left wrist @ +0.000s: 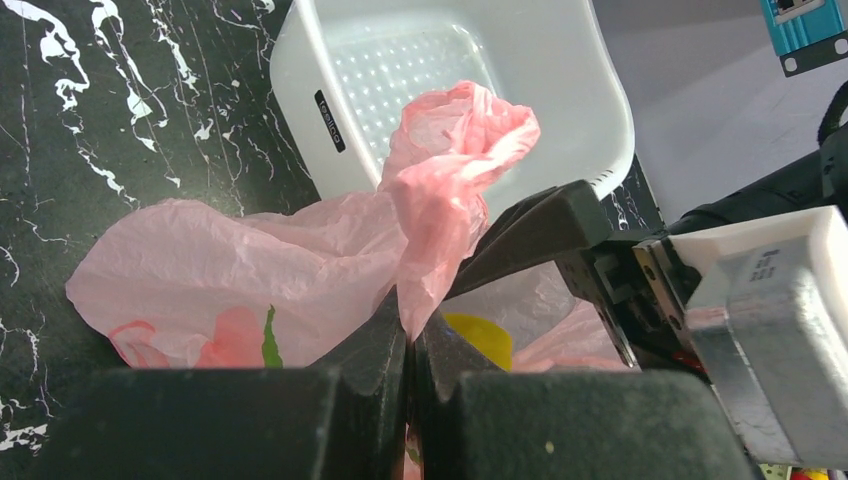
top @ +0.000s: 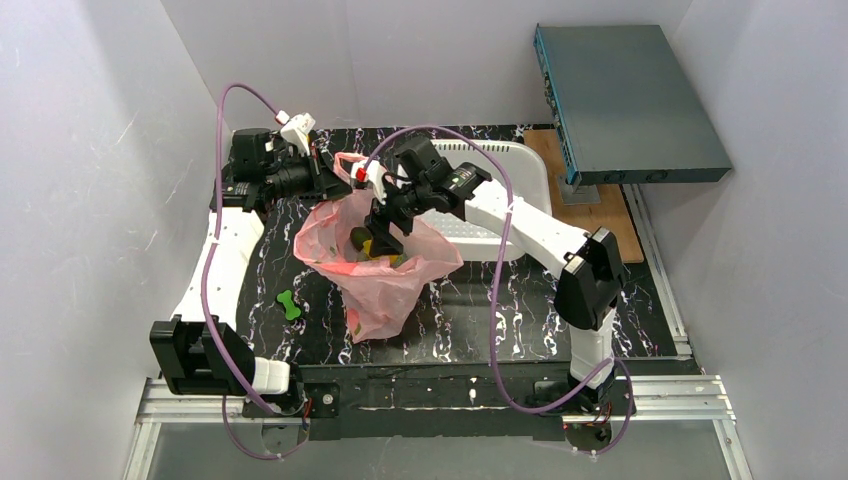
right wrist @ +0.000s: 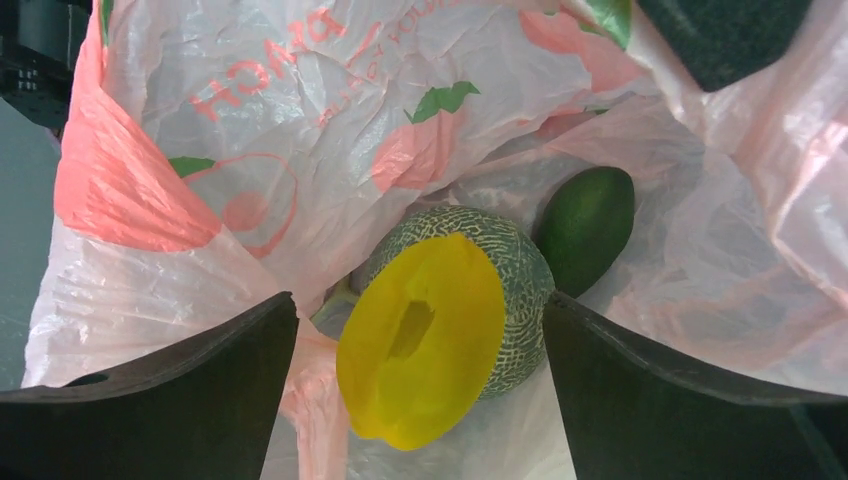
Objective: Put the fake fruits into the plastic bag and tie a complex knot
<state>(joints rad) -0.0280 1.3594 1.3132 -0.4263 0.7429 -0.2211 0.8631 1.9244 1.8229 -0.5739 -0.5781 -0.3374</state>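
The pink plastic bag (top: 385, 290) stands open in the middle of the black marbled table. My left gripper (top: 335, 180) is shut on a bunched strip of the bag's rim and holds it up; in the left wrist view (left wrist: 410, 330) the pink plastic (left wrist: 450, 190) rises out of the shut jaws. My right gripper (top: 385, 240) is open over the bag's mouth. In the right wrist view (right wrist: 420, 345) its fingers stand wide apart. Between them, inside the bag (right wrist: 300, 100), lie the netted melon (right wrist: 515, 260), a yellow fruit (right wrist: 425, 340) against it, and the dark green avocado (right wrist: 588, 225).
A white perforated basket (top: 510, 170) stands behind the bag, also in the left wrist view (left wrist: 560, 80). A small green bone-shaped toy (top: 290, 304) lies at the front left. A blue-grey box (top: 630, 100) rests on a wooden board (top: 600, 205) at the back right.
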